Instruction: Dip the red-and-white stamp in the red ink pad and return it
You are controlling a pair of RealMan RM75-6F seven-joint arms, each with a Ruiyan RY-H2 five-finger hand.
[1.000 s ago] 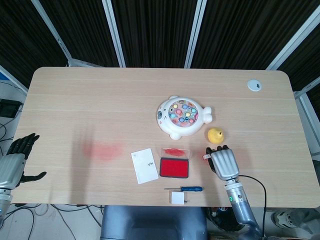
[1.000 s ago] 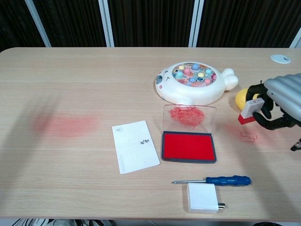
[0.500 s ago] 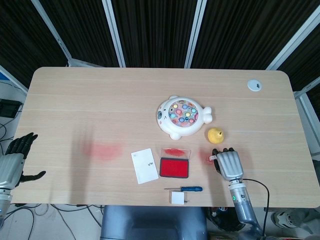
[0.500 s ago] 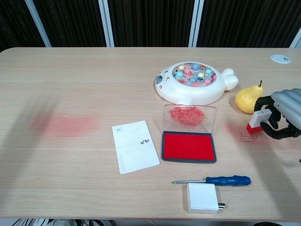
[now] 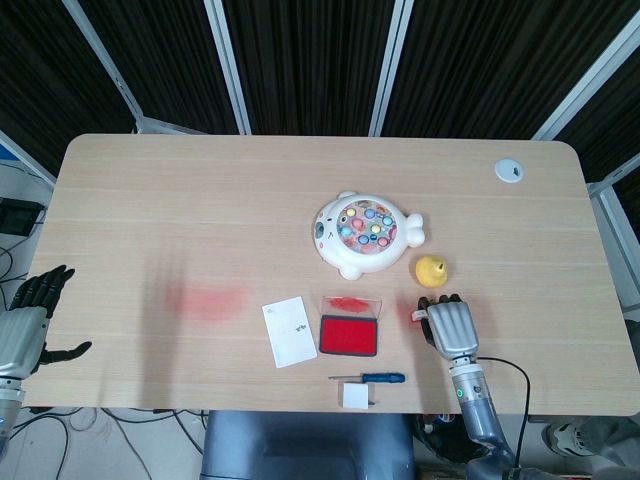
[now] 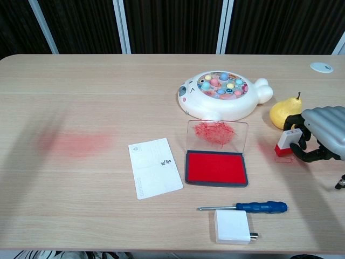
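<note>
The red-and-white stamp is just above the table right of the ink pad, its red base down over a red smudge. My right hand holds it, dark fingers wrapped round its white top. From the head view the right hand covers most of the stamp, only a sliver showing at its left. The red ink pad lies open with its clear lid tipped back. My left hand hangs open off the table's left edge, far from all this.
A white fishing-game toy and a yellow pear sit behind the stamp. A white card lies left of the pad; a blue-handled screwdriver and a white charger lie in front. A red stain marks the left side.
My right hand lowered the stamp from above the table down towards it, shifting slightly right then back left, and still grips it. The left hand stayed put.
</note>
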